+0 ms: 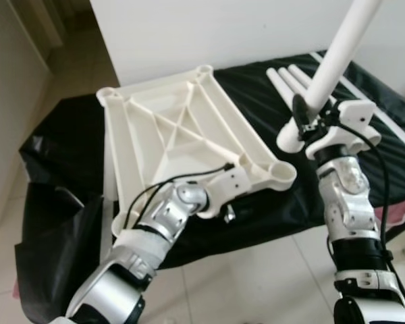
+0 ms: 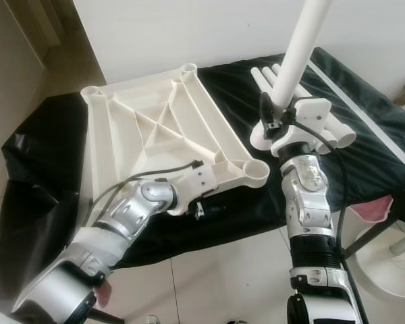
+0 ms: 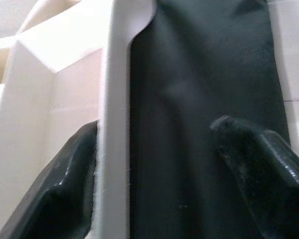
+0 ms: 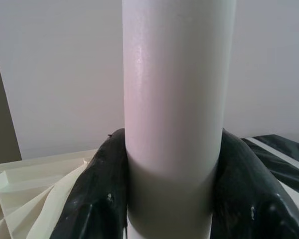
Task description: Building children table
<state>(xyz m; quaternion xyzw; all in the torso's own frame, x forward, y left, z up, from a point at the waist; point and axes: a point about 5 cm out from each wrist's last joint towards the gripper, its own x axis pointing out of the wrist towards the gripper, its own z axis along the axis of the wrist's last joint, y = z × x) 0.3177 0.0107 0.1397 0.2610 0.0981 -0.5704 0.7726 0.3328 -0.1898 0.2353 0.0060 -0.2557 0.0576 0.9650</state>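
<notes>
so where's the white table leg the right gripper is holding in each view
Left eye view: table leg slants up at upper right, held by right gripper.
Right eye view: upper centre-right.
Left wrist view: not in it.
Right wrist view: centre, between the fingers.
Shared landmark: upturned tabletop.

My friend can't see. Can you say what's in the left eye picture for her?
The robot's right hand holds a white table leg upright beside the upside-down tabletop on a black cloth. Its left hand is at the tabletop's near edge, and spare legs lie behind.
</notes>
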